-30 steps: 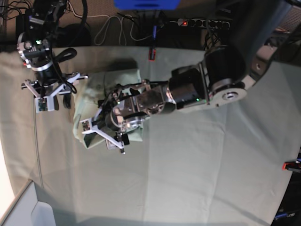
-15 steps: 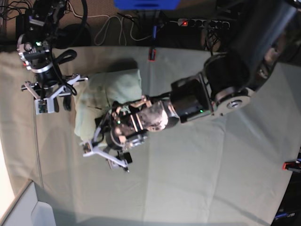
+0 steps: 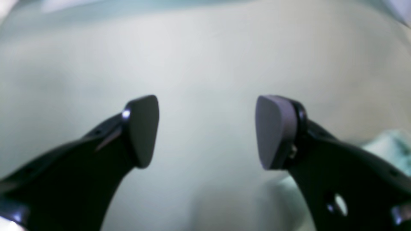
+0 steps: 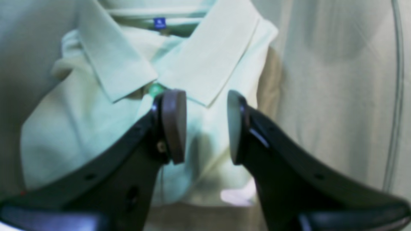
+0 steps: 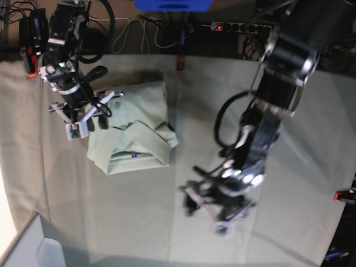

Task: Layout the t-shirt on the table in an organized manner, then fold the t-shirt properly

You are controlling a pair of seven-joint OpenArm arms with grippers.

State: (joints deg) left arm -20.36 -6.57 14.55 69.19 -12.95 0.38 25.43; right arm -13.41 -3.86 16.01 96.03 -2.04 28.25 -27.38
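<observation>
Left wrist: left gripper (image 3: 207,131) spread wide, nothing between pads, over bare table (image 3: 205,48) cloth; mint t-shirt (image 3: 390,144) corner at right edge.

Right wrist: right gripper (image 4: 205,126) parted, empty, above folded t-shirt, collar (image 4: 205,64) spread, blue neck tag (image 4: 159,23) visible.

Base: t-shirt a compact bundle, table's left-centre; power strip (image 5: 239,26) behind; red clamp (image 5: 344,195) at right edge.

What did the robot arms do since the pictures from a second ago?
The left pincer pulled off the t-shirt and swung out over the bare table, open and holding nothing. With that arm gone, the shirt shows as a folded bundle, collar up. The right pincer shifted a little toward the shirt's edge, jaws apart, gripping nothing. The table cloth stayed put.
</observation>
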